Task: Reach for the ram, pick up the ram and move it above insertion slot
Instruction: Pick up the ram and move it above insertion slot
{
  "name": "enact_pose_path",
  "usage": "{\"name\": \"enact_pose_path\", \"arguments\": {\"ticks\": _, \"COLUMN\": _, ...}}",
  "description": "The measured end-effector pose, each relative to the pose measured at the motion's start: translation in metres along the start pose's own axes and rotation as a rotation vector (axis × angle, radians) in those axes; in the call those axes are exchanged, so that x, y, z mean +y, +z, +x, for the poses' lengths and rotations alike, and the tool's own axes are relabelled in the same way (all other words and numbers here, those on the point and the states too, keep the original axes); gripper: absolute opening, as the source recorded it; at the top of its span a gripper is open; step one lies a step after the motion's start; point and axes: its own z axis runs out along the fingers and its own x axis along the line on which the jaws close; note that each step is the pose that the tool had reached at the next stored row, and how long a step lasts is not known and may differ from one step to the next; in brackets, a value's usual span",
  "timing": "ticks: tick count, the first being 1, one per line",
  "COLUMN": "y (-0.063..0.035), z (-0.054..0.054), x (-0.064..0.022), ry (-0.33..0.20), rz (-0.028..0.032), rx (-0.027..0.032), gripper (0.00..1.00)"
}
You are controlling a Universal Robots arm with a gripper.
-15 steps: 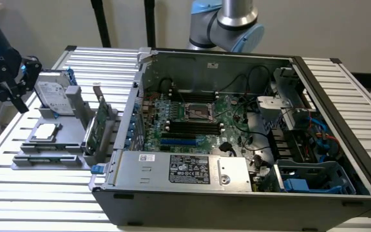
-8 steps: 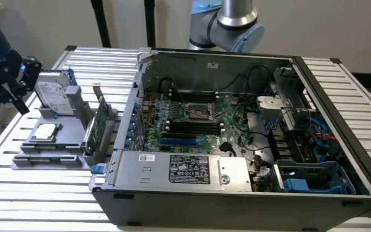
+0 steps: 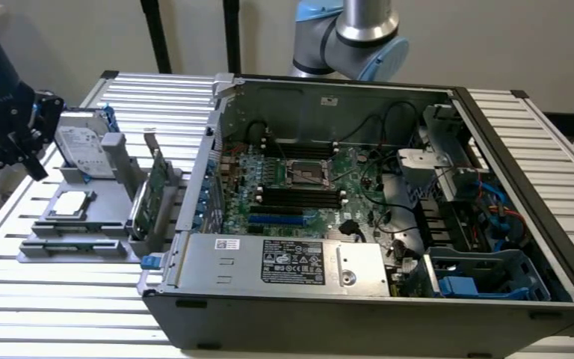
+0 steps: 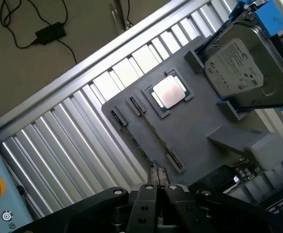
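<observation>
At the edge of the gray holder (image 4: 195,126), the claw (image 4: 157,180) hangs with its two fingers pressed together, closed on nothing. The ram (image 4: 153,133) lies on its thin edge in the holder's long groove, seated between two small end clips. One of those clips is close to the claw's tips in the wrist view. I cannot tell how high above the holder the claw is from that view. In the exterior view it sits raised off the holder's side, on the exterior view's left.

Beside the ram on the holder a square processor chip (image 4: 169,92) rests flat in its recess, apart from the groove. Farther across the holder a hard drive (image 4: 238,68) leans in a blue-edged cradle. An expansion card (image 3: 152,194) stands upright along the holder's side that faces the computer case (image 3: 367,299).

The strip of holder on either side of the ram is bare and low. Of the tall parts, the drive stands well away from the groove, but the card stands close to the groove's end. The ribbed metal desk (image 4: 83,141) runs open beyond the holder's outer edge, up to the desk's rail.

On the exterior view's right of the holder the case lies open-topped. Its motherboard (image 3: 307,187) is exposed, and the black slots (image 3: 297,196) lie in a row near the board's middle. Cables and a drive cage crowd the case's far side.
</observation>
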Motion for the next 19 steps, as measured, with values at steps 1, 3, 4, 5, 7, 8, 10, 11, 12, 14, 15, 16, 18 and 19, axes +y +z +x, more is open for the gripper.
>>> {"name": "enact_pose_path", "arguments": {"ticks": 1, "y": 0.0008, "z": 0.0, "x": -0.0001, "ry": -0.018, "rz": -0.0001, "rx": 0.0008, "gripper": 0.11}}
{"name": "enact_pose_path", "arguments": {"ticks": 3, "y": 0.0024, "z": 0.0, "x": -0.0001, "ry": -0.055, "rz": -0.0002, "rx": 0.0024, "gripper": 0.11}}
{"name": "enact_pose_path", "arguments": {"ticks": 4, "y": 0.0032, "z": 0.0, "x": -0.0002, "ry": -0.072, "rz": -0.0003, "rx": 0.0031, "gripper": 0.11}}
{"name": "enact_pose_path", "arguments": {"ticks": 5, "y": 0.0038, "z": 0.0, "x": -0.0002, "ry": -0.09, "rz": -0.0004, "rx": 0.0039, "gripper": 0.11}}
{"name": "enact_pose_path", "arguments": {"ticks": 7, "y": 0.0045, "z": 0.0, "x": -0.0002, "ry": -0.127, "rz": -0.0005, "rx": 0.0055, "gripper": 0.11}}
{"name": "enact_pose_path", "arguments": {"ticks": 8, "y": 0.0049, "z": 0.0, "x": -0.0002, "ry": -0.146, "rz": -0.0005, "rx": 0.0062, "gripper": 0.11}}
{"name": "enact_pose_path", "arguments": {"ticks": 10, "y": 0.0052, "z": 0.0, "x": -0.0002, "ry": -0.182, "rz": -0.0006, "rx": 0.0078, "gripper": 0.11}}
{"name": "enact_pose_path", "arguments": {"ticks": 11, "y": 0.0054, "z": 0.0, "x": -0.0002, "ry": -0.2, "rz": -0.0007, "rx": 0.0085, "gripper": 0.11}}
{"name": "enact_pose_path", "arguments": {"ticks": 12, "y": 0.0055, "z": 0.0, "x": -0.0003, "ry": -0.218, "rz": -0.0008, "rx": 0.0094, "gripper": 0.11}}
{"name": "enact_pose_path", "arguments": {"ticks": 14, "y": 0.0059, "z": 0.0, "x": -0.0003, "ry": -0.255, "rz": -0.0009, "rx": 0.0107, "gripper": 0.11}}
{"name": "enact_pose_path", "arguments": {"ticks": 15, "y": 0.0061, "z": 0.0, "x": -0.0003, "ry": -0.274, "rz": -0.0009, "rx": 0.0115, "gripper": 0.11}}
{"name": "enact_pose_path", "arguments": {"ticks": 16, "y": 0.0063, "z": 0.0, "x": -0.0003, "ry": -0.291, "rz": -0.0009, "rx": 0.0123, "gripper": 0.11}}
{"name": "enact_pose_path", "arguments": {"ticks": 18, "y": 0.0066, "z": 0.0, "x": -0.0003, "ry": -0.327, "rz": -0.0011, "rx": 0.0137, "gripper": 0.11}}
{"name": "enact_pose_path", "arguments": {"ticks": 19, "y": 0.0067, "z": 0.0, "x": -0.0003, "ry": -0.346, "rz": -0.0011, "rx": 0.0146, "gripper": 0.11}}
